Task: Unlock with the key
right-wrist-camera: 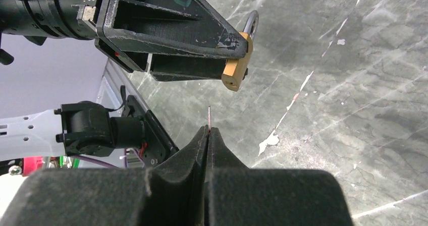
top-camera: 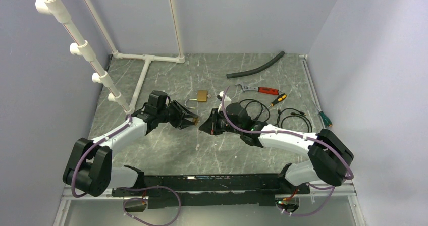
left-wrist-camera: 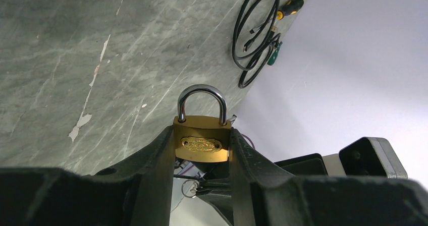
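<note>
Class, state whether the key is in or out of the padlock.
Out: the key sticks up from the right gripper, a clear gap between its tip and the padlock.

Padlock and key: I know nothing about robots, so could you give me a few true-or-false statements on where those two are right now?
1. The left fingers clamp the brass padlock by its body. True.
2. Its shackle is swung open. False: both legs sit in the body.
3. The right fingers pinch the key. True.
4. The key is already in the padlock. False: its tip is in open air, apart from the padlock.
</note>
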